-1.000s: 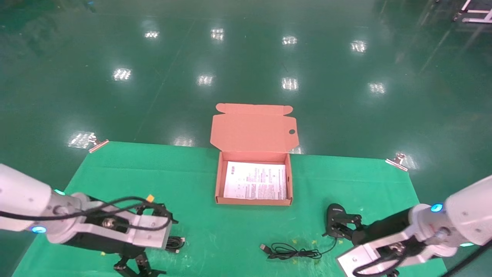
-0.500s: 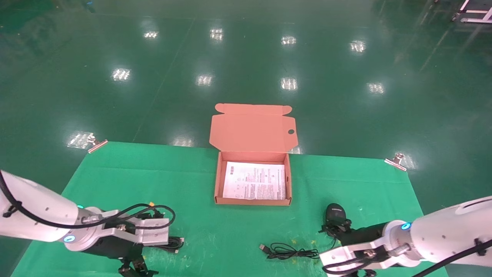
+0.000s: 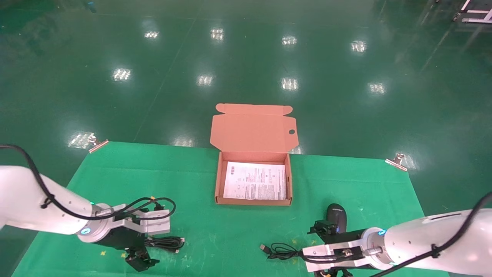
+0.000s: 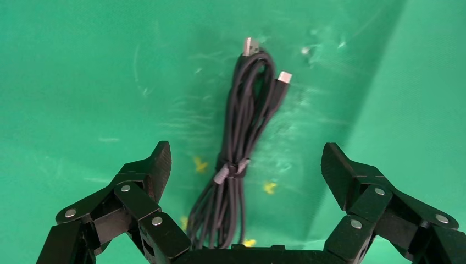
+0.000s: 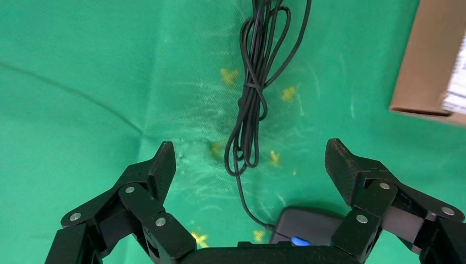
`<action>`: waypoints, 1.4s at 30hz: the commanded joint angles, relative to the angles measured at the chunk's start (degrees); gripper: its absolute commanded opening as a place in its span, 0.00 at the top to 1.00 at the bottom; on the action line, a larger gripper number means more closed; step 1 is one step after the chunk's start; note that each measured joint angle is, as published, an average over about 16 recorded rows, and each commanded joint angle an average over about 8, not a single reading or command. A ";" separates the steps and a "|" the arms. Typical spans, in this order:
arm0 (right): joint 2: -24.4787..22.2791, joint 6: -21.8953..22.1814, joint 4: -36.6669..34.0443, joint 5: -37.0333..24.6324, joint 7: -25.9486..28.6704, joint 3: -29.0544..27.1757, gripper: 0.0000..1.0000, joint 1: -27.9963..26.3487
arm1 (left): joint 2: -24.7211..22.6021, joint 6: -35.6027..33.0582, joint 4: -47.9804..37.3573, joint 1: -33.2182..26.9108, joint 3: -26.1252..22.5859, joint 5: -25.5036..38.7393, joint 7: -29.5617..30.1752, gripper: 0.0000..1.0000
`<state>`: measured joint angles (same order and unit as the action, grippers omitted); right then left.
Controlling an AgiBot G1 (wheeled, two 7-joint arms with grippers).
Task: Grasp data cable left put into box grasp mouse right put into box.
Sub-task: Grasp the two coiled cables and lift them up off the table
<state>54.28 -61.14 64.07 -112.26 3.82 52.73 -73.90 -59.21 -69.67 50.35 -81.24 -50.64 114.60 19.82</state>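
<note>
The data cable (image 4: 242, 126) is a black tied bundle with silver plugs, lying on the green cloth at the front left (image 3: 169, 243). My left gripper (image 4: 247, 161) is low over it and open, with the bundle between its fingers, untouched; in the head view the left gripper (image 3: 153, 247) sits at the cable's near end. The black mouse (image 3: 337, 215) lies front right, its blue wheel lit (image 5: 299, 241). My right gripper (image 5: 250, 159) is open, the mouse (image 5: 308, 223) close under its palm and the mouse's cord (image 5: 255, 93) ahead. The orange-brown box (image 3: 218, 181) stands open at mid-table.
The box's flap lid (image 3: 251, 129) leans back past the table's far edge, and a white printed sheet (image 3: 255, 180) lies inside. The mouse cord (image 3: 286, 252) is coiled between the two arms. Metal clips (image 3: 396, 161) hold the cloth's far corners. A box corner (image 5: 434, 60) shows near the right gripper.
Both arms have come down toward the cloth. The left gripper dropped over the data cable bundle; the right gripper swung down and left, over the mouse. Cable, mouse and box have not moved.
</note>
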 commanded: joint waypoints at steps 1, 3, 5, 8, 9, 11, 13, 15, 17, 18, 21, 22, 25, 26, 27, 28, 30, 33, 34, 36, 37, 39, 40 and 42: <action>1.03 0.94 -2.30 0.31 -0.38 -0.12 0.00 0.13 | -0.81 1.12 -1.58 -0.07 -0.30 0.81 -0.70 0.00; 2.01 1.46 -4.72 0.74 -0.93 -0.23 0.00 -0.02 | -1.18 1.98 -2.54 0.08 -0.47 1.29 -1.20 0.00; 3.01 1.96 -7.15 0.96 -1.62 -0.24 0.12 -0.22 | -1.43 2.75 -3.41 0.25 -0.64 1.73 -1.69 0.06; 4.26 2.77 -10.05 0.96 -2.64 -0.17 0.50 -0.42 | -1.59 3.73 -4.51 0.46 -0.78 2.22 -2.21 0.44; 4.64 3.05 -10.90 0.92 -2.91 -0.15 0.62 -0.46 | -1.62 4.08 -4.88 0.50 -0.82 2.39 -2.35 0.56; 5.25 3.53 -12.25 0.86 -3.28 -0.14 0.88 -0.51 | -1.65 4.75 -5.54 0.56 -0.86 2.72 -2.57 0.81; 5.58 3.84 -12.99 0.84 -3.46 -0.15 1.00 -0.53 | -1.66 5.24 -5.97 0.59 -0.87 2.92 -2.66 1.00; 5.79 4.04 -13.45 0.83 -3.56 -0.16 1.00 -0.54 | -1.66 5.57 -6.26 0.60 -0.87 3.07 -2.68 1.00; 5.77 4.05 -13.40 0.83 -3.54 -0.16 1.00 -0.57 | -1.62 5.63 -6.23 0.60 -0.83 3.07 -2.68 1.00; 5.73 4.01 -13.30 0.83 -3.52 -0.15 1.00 -0.57 | -1.62 5.57 -6.16 0.60 -0.83 3.04 -2.68 1.00; 5.57 3.87 -12.95 0.83 -3.45 -0.14 1.00 -0.57 | -1.61 5.34 -5.95 0.61 -0.82 2.93 -2.68 1.00; 5.52 3.83 -12.84 0.83 -3.43 -0.14 1.00 -0.57 | -1.61 5.27 -5.88 0.61 -0.82 2.90 -2.67 1.00; 5.39 3.70 -12.58 0.84 -3.37 -0.13 1.00 -0.57 | -1.60 5.07 -5.71 0.60 -0.81 2.80 -2.66 1.00; 5.36 3.67 -12.50 0.84 -3.35 -0.13 1.00 -0.57 | -1.60 5.02 -5.66 0.60 -0.81 2.77 -2.66 1.00; 5.32 3.63 -12.43 0.84 -3.33 -0.13 1.00 -0.57 | -1.59 4.96 -5.61 0.60 -0.81 2.74 -2.66 1.00; 5.29 3.60 -12.37 0.85 -3.32 -0.13 1.00 -0.57 | -1.59 4.91 -5.57 0.60 -0.81 2.72 -2.65 1.00; 5.24 3.54 -12.26 0.85 -3.29 -0.13 1.00 -0.57 | -1.58 4.83 -5.50 0.60 -0.80 2.68 -2.65 1.00; 5.17 3.47 -12.12 0.86 -3.26 -0.13 1.00 -0.57 | -1.57 4.73 -5.40 0.59 -0.80 2.63 -2.64 1.00; 5.16 3.45 -12.08 0.87 -3.26 -0.13 1.00 -0.57 | -1.57 4.71 -5.38 0.59 -0.80 2.62 -2.63 1.00; 5.12 3.42 -12.01 0.88 -3.24 -0.13 1.00 -0.57 | -1.57 4.67 -5.33 0.59 -0.80 2.59 -2.63 1.00; 5.11 3.41 -11.98 0.88 -3.24 -0.13 1.00 -0.57 | -1.56 4.66 -5.31 0.58 -0.80 2.58 -2.62 1.00; 5.09 3.39 -11.92 0.89 -3.23 -0.13 1.00 -0.56 | -1.56 4.62 -5.28 0.58 -0.80 2.57 -2.62 1.00; 5.07 3.38 -11.90 0.90 -3.23 -0.13 1.00 -0.56 | -1.56 4.60 -5.26 0.58 -0.80 2.56 -2.61 1.00; 5.05 3.37 -11.86 0.90 -3.22 -0.13 1.00 -0.56 | -1.56 4.56 -5.23 0.58 -0.80 2.55 -2.61 1.00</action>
<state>59.34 -57.76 52.20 -111.36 0.60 52.59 -74.46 -60.77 -65.09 45.11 -80.66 -51.44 117.16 17.21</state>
